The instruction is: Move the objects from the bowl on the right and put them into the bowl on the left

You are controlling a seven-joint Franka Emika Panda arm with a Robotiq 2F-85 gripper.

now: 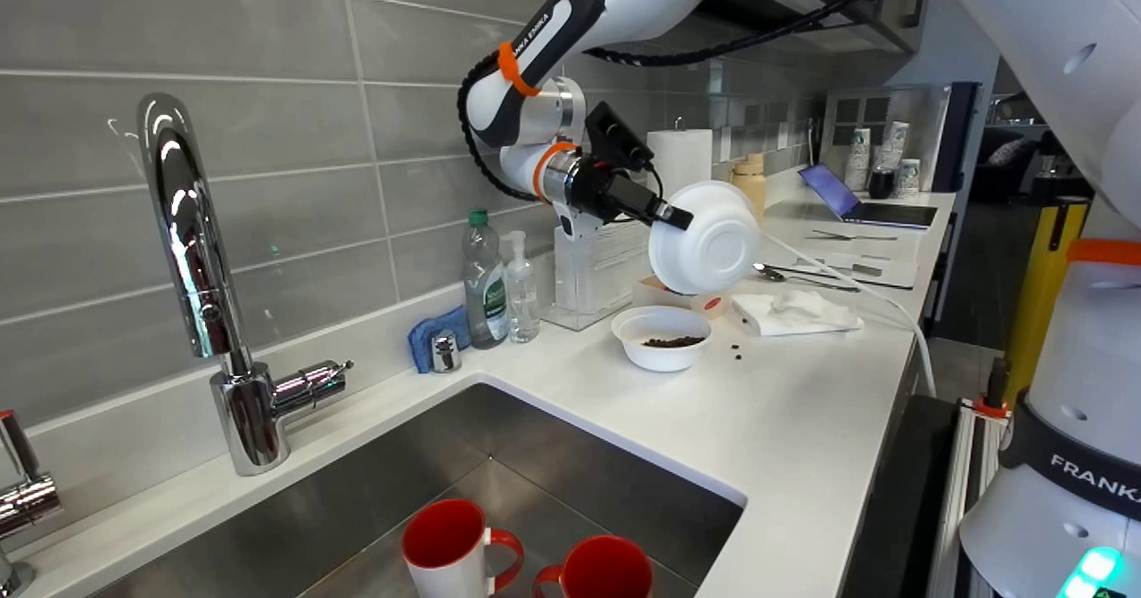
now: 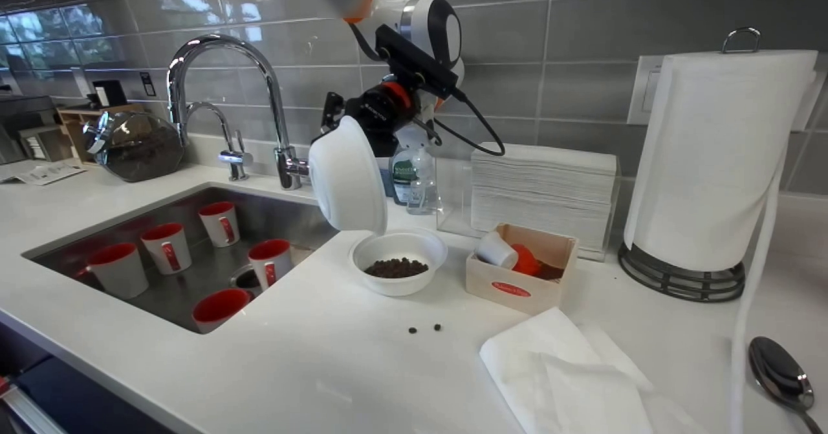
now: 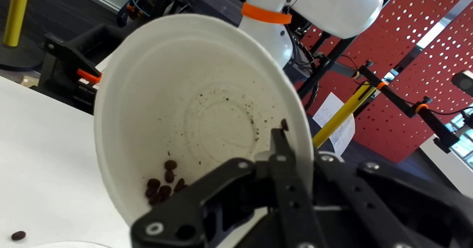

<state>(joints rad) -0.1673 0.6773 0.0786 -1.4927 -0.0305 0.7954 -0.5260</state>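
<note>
Inside of tilted bowl (image 1: 709, 240) hidden in both exterior views; lower bowl (image 3: 70, 245) cut by wrist view's bottom edge.

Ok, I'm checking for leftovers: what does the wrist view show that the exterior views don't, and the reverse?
Only the wrist view: the inside of the tilted bowl, some beans in it, and a red panel with holes.
Only the exterior views: a pile of beans in the lower bowl, and mugs in the sink.
Shared: the tilted bowl itself, the fingers gripping it, and at least one loose bean on the counter.
</note>
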